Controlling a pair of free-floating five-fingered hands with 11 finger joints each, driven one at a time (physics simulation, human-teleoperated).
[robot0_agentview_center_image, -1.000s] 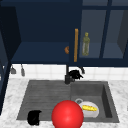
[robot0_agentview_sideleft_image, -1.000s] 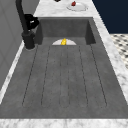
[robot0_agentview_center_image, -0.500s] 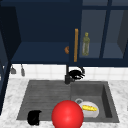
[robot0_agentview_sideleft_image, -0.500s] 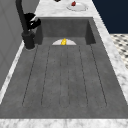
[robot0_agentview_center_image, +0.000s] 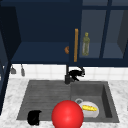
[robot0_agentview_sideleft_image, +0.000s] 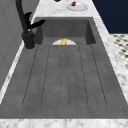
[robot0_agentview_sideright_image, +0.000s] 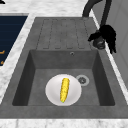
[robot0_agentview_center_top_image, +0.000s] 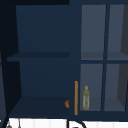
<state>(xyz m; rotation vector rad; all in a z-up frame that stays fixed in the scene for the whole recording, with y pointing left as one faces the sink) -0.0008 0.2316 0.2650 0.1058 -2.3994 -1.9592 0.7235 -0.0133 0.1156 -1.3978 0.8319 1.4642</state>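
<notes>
The right hand (robot0_agentview_center_image: 75, 73) is at the faucet (robot0_agentview_sideleft_image: 24, 22) behind the sink (robot0_agentview_center_image: 37, 95), at the back edge between drainboard and basin; in the right side view this hand (robot0_agentview_sideright_image: 107, 33) sits against the faucet's base with dark fingers curled round the lever, 1 finger pointing out over the sink rim; in the left side view the same hand (robot0_agentview_sideleft_image: 31, 22) shows beside the upright stem. The left hand (robot0_agentview_center_image: 34, 117) hangs low at the sink's front left corner, over the drainboard edge; whether its fingers are spread or folded I cannot tell.

Containers, largest to smallest: the wall cabinet (robot0_agentview_center_top_image: 42, 55) stands with its left side open, dark shelves inside, and a small orange item (robot0_agentview_center_top_image: 66, 103) lies on the bottom shelf just beside the orange door handle (robot0_agentview_center_top_image: 76, 97); behind the glass door on the right stands an olive bottle (robot0_agentview_center_top_image: 86, 98), upright on the lowest shelf; the sink basin holds a white plate (robot0_agentview_sideright_image: 53, 96) near the drain (robot0_agentview_sideright_image: 82, 80), and on the plate lies 1 yellow corn cob (robot0_agentview_sideright_image: 64, 89); a red ball (robot0_agentview_center_image: 67, 114) shows in front of the sink, overlapping the plate's left edge in the front view.
</notes>
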